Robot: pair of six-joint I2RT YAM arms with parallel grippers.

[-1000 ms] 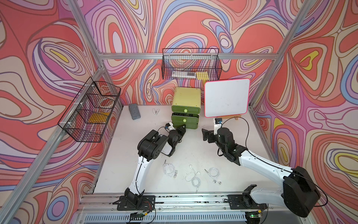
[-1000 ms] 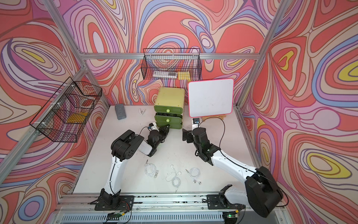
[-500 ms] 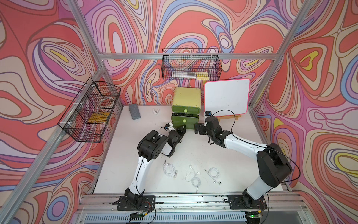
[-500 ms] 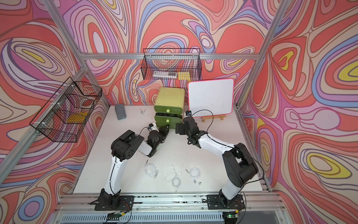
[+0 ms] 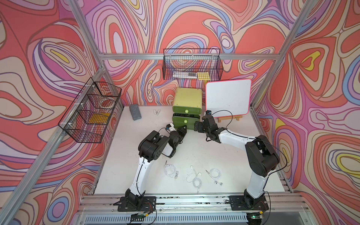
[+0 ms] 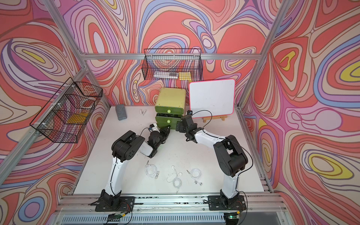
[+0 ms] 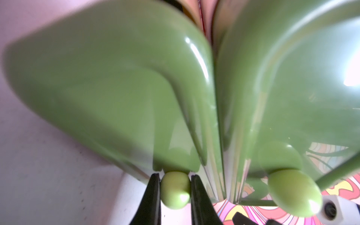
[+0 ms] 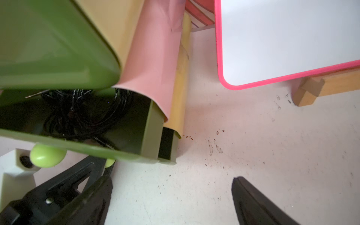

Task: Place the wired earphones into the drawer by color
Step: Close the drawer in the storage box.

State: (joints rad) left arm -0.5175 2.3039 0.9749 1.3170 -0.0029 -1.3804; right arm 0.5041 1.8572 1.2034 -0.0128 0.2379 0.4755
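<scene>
Your right arm (image 5: 233,138) is coming in from mid-bench and is now standing just beside the cabinet (image 5: 188,97). The right jaws are wide open and empty; I think it is preparing to steady the cabinet. The left jaws are staying closed on the knob (image 7: 175,190) of the lowest drawer (image 7: 97,87). Black earphones (image 8: 78,115) are lying in the middle drawer (image 5: 178,122), and three white earphones (image 5: 194,178) are waiting on the bench (image 5: 243,165). I am seeing no readable writing.

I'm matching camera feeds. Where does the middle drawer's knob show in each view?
In a top view: middle drawer's knob, near picture centre.
In a top view: knob, left of centre.
Left wrist: the free knob beside the gripped bottom knob.
Right wrist: knob on the open drawer.
Landmark: left end effector, shut on that bottom knob.
</scene>
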